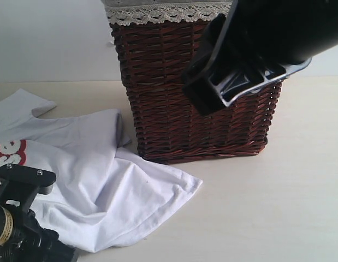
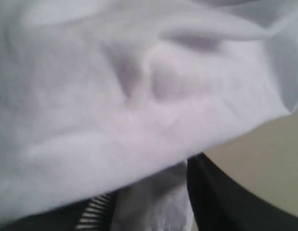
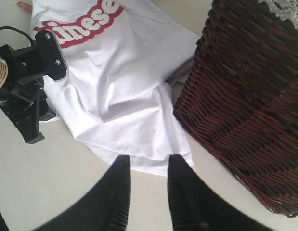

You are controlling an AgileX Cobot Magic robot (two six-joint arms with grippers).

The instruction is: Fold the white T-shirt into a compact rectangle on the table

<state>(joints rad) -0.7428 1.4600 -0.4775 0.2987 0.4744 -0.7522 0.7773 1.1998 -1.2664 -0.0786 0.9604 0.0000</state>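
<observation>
The white T-shirt [image 1: 103, 180] lies rumpled on the table [image 1: 267, 207], its hem corner pointing right beside the basket. Its red-outlined letters [image 3: 86, 29] face up, and an orange neck tag [image 3: 24, 5] peeks at the far end. My left gripper [image 2: 153, 192] is at the shirt's near-left edge, with bunched white cloth [image 2: 139, 96] between its fingers and draped over their tips. My right gripper [image 3: 149, 166] is open, hovering above the bare table just short of the hem corner [image 3: 163, 163], with nothing between its fingers.
A brown wicker basket [image 1: 179, 93] with lace-trimmed lining [image 1: 163, 13] stands right behind the shirt's hem, touching the cloth. The right arm's black body [image 1: 239, 65] hangs in front of the basket. Bare table [image 3: 52, 192] stretches to the front and right.
</observation>
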